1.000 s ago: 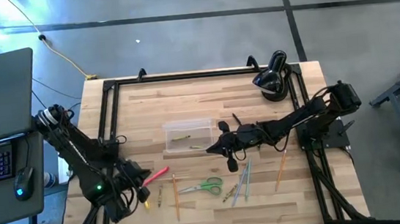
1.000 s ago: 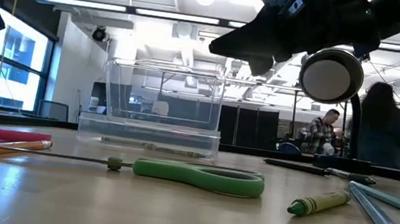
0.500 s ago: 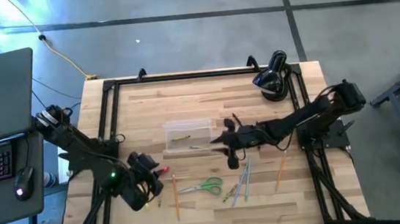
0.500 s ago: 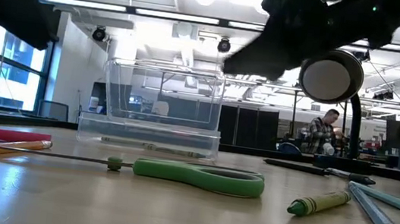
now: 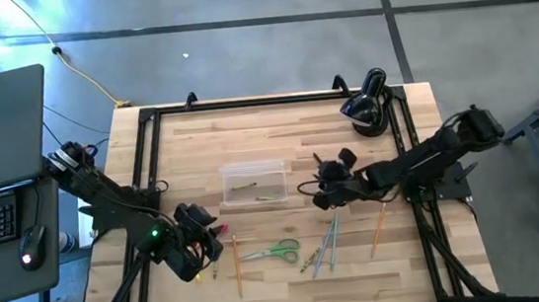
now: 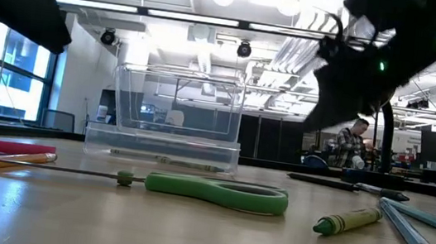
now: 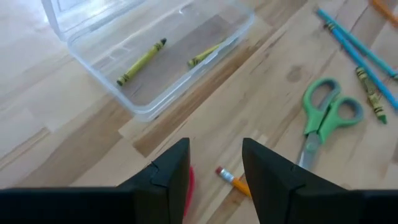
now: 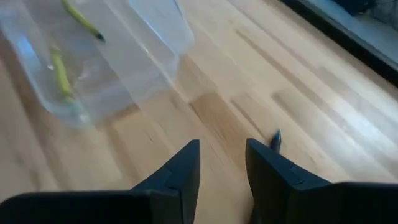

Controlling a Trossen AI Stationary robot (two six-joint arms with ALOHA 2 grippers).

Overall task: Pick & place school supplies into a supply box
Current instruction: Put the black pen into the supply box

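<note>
Both claws were open and held nothing: the left claw (image 7: 214, 163) above a pink pencil (image 7: 189, 184), the right claw (image 8: 222, 163) beside the clear box (image 5: 253, 181). Green scissors (image 5: 280, 251) lay between them on the tabletop (image 5: 277, 130).

In the left wrist view the pink pencil (image 7: 189, 186) and orange pencil (image 7: 233, 179) at bottom centre are mostly hidden by the gripper's fingers (image 7: 168, 180). The dark item (image 8: 275, 140) right of centre in the right wrist view, perhaps a pen tip, is half covered

Glossy clear plastic supply box (image 5: 254, 182) on matt pale wood table (image 5: 277, 130)
</note>
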